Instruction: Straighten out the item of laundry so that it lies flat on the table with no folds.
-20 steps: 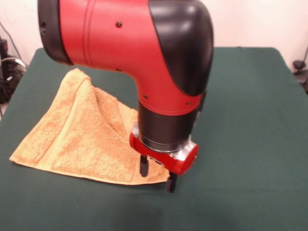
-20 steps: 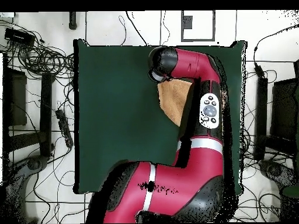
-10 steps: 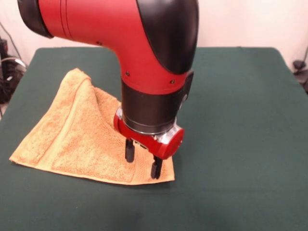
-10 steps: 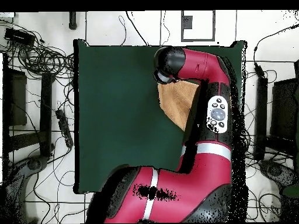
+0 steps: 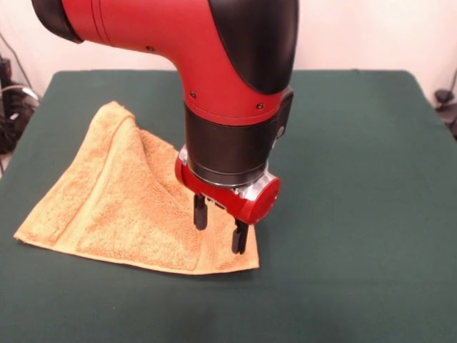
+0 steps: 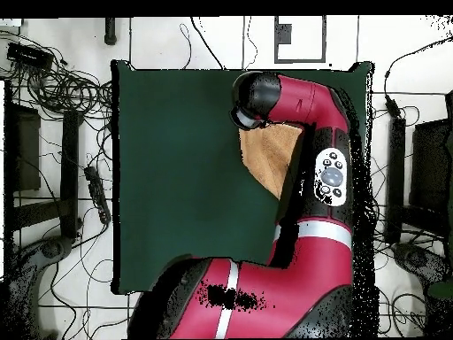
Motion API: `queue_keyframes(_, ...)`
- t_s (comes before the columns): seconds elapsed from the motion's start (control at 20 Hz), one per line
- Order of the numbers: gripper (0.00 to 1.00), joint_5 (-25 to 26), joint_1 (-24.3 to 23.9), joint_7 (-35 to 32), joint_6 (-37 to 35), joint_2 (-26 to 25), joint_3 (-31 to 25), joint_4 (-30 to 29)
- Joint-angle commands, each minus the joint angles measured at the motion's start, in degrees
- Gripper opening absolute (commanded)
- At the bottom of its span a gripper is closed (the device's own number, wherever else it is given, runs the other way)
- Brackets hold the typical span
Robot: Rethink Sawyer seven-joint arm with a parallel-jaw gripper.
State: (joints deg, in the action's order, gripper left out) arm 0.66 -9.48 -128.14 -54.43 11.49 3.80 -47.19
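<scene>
**Open gripper poised over the washcloth's near corner**

You are looking across the table (image 5: 357, 179), a dark green surface filling most of the front view. The red and black arm (image 5: 235, 86) comes down from 12 o'clock and ends in the gripper (image 5: 220, 225), whose two black fingers (image 5: 201, 212) point straight down with a clear gap between them. Nothing is held between them. The fingertips hang over the orange-tan washcloth (image 5: 121, 207) near its corner at about 5 o'clock of the cloth; you cannot tell from this angle whether they touch the fabric.

The washcloth lies toward 9 o'clock of the table. It is not flat: it forms a rough triangle, with a raised ridge running from its far point at 12 o'clock down toward the gripper, and one layer lies folded over another.

From overhead, the arm (image 6: 301, 177) covers much of the washcloth (image 6: 265, 155), which shows as a tan patch at about 2 o'clock of the table (image 6: 177, 177).
</scene>
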Motion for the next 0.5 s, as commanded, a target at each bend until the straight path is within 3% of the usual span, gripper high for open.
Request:
queue_keyframes(0.05, 1.00, -2.37, 2.86, -15.18, 5.42, -1.42, -1.38, -12.84)
queue_keyframes(0.5, 1.00, -3.55, 2.26, -14.38, 10.87, -3.00, -2.17, -14.65)
